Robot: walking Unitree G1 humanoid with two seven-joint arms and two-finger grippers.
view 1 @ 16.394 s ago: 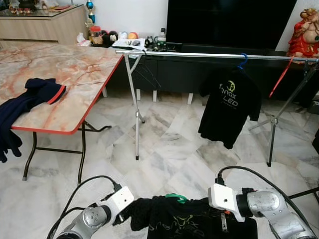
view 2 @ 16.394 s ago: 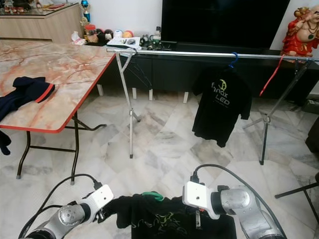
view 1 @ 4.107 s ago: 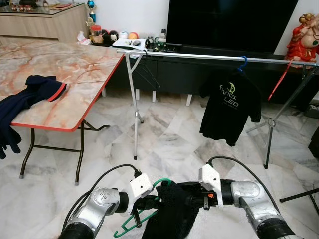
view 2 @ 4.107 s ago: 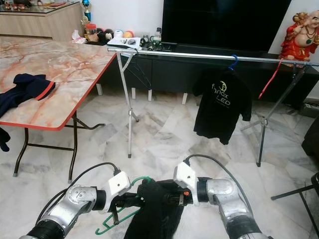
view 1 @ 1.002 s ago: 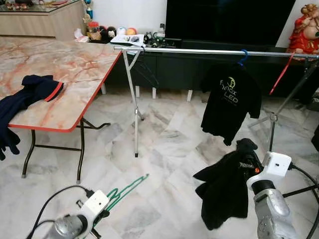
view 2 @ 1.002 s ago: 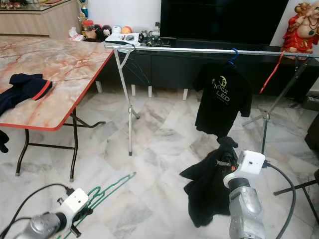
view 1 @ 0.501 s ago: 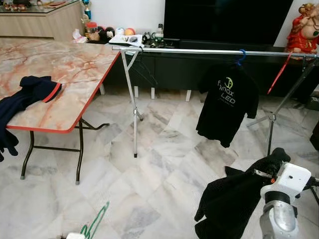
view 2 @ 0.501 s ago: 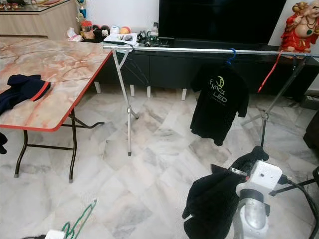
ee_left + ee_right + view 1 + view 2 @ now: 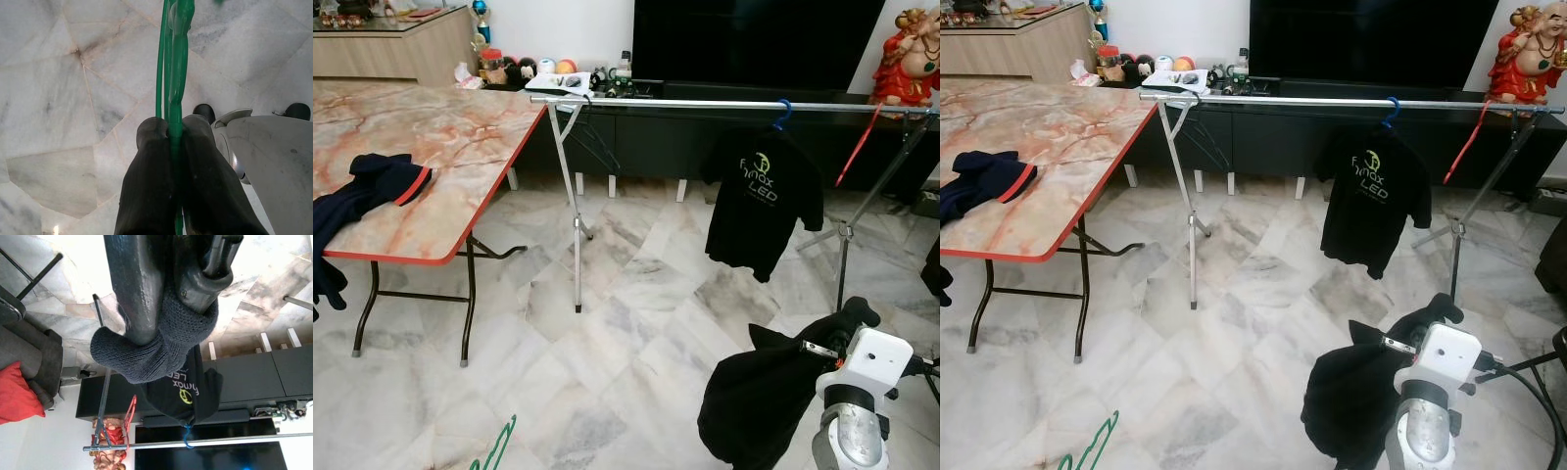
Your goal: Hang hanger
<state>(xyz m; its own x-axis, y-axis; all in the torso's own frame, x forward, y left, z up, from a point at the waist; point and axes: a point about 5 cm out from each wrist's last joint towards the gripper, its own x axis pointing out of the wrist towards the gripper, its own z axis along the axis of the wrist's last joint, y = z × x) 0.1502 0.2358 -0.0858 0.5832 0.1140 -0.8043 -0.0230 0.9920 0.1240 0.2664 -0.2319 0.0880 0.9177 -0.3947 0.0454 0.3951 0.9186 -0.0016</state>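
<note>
Green hanger point(image 9: 172, 73): pinched between closed fingers of left hand point(image 9: 168, 128), low over floor. Black garment point(image 9: 764, 392): bunched around gripping right hand point(image 9: 190, 293), away from rail point(image 9: 705, 103).

Navy garment point(image 9: 367, 191) on marble table point(image 9: 460, 137)

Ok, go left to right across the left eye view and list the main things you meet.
Navy garment on the marble table → green hanger low by the floor → rack's left leg → hanging black T-shirt → black shirt held by the right gripper → red statue.
</note>
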